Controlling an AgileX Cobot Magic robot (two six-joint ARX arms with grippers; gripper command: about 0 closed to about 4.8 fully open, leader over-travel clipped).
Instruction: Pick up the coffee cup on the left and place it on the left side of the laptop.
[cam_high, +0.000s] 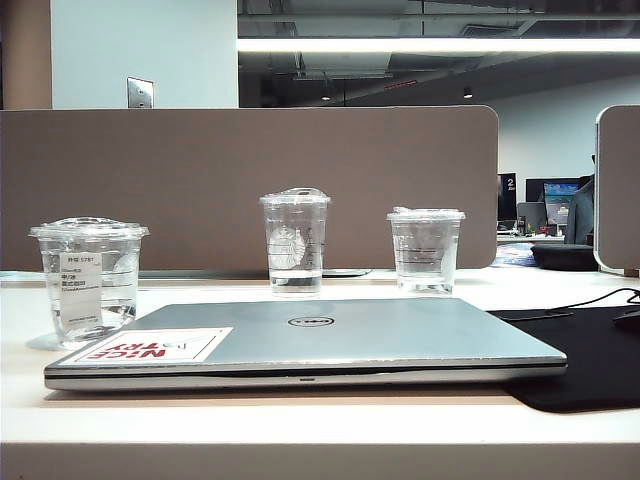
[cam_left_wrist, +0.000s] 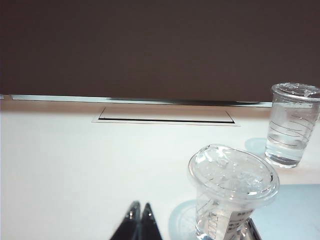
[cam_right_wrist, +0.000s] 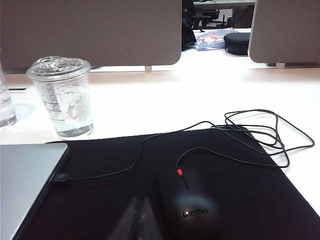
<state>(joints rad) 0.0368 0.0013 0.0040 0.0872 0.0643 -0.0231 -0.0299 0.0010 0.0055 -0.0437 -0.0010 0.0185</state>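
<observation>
The coffee cup (cam_high: 89, 280), a short wide clear lidded cup with a white printed label, stands on the white table just left of the closed silver laptop (cam_high: 330, 340). In the left wrist view the same coffee cup (cam_left_wrist: 231, 192) stands beside my left gripper (cam_left_wrist: 140, 206), whose two black fingertips are pressed together with nothing between them. The laptop's corner (cam_left_wrist: 290, 210) shows beyond the cup. My right gripper (cam_right_wrist: 140, 202) is shut and empty, held well above the table. Neither gripper appears in the exterior view.
A taller clear cup with a round logo (cam_high: 295, 243) and a short unlabelled clear cup (cam_high: 426, 250) stand behind the laptop. A black mat (cam_right_wrist: 190, 170) carries a Lenovo mouse (cam_right_wrist: 191, 207) and its looping cable (cam_right_wrist: 255, 135). Grey partition panels (cam_high: 250, 185) close the back.
</observation>
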